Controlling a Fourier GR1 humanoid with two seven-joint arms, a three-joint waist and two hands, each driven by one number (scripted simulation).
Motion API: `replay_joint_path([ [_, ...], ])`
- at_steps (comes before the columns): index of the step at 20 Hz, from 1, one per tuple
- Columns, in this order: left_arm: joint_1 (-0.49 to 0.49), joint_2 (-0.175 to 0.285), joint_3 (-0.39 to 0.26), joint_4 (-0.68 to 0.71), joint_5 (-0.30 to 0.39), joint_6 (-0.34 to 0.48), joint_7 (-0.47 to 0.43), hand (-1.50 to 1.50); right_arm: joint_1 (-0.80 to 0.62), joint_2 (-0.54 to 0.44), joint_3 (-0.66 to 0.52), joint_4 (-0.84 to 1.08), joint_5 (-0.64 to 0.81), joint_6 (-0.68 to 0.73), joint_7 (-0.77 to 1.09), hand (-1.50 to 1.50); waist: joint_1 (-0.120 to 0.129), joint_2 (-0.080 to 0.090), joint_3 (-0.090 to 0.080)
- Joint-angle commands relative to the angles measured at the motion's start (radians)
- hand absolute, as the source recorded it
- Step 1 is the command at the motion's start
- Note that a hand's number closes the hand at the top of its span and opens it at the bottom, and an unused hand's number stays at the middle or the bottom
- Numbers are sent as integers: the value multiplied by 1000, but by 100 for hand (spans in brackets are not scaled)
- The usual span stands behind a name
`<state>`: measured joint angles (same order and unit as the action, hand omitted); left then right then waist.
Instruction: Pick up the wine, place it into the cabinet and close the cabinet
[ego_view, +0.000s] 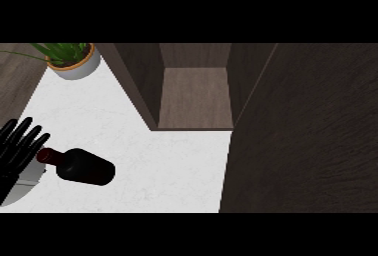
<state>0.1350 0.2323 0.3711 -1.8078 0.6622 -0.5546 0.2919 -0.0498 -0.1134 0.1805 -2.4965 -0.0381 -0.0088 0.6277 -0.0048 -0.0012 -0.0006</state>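
1. Wine bottle (85, 167), dark with a reddish neck, serves as the landmark here. The largest thing in view, the cabinet door (303, 130), stands swung open well to the bottle's right.
2. The cabinet (196, 97) lies beyond the bottle and to its right. Its inside is showing, and the bottle is not in it.
3. The desk (162, 160), white, carries the bottle well apart from the cabinet. Whether the bottle stands or lies on its side I cannot tell.
4. A potted plant (74, 62) stands far beyond the bottle, left of the cabinet.
5. The left robot hand (18, 145) is just left of the bottle's neck, released, fingers straight, grasping nothing. Whether it touches the bottle cannot be told. The right robot hand is out of view.
6. By my judgement no step is finished: grasping, carrying to the cabinet, letting go and shutting the door all remain.
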Motion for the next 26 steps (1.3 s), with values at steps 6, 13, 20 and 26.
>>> replay_joint_path([
  [6,-50,15,56,228,-96,-113,-160,-150,-2,32,48,-44,40,-8,-12,-150,4,1,0],
  [13,-79,-59,-6,286,-264,-75,-265,-150,27,13,-8,-129,-6,-13,49,-150,1,0,0],
  [20,-79,-17,-1,441,-298,-189,-372,-150,74,-1,-13,-152,-40,18,34,-150,0,0,1],
  [26,-164,-24,-12,534,-349,-146,-430,-150,53,-12,-42,-118,-56,42,8,-150,0,0,1],
])
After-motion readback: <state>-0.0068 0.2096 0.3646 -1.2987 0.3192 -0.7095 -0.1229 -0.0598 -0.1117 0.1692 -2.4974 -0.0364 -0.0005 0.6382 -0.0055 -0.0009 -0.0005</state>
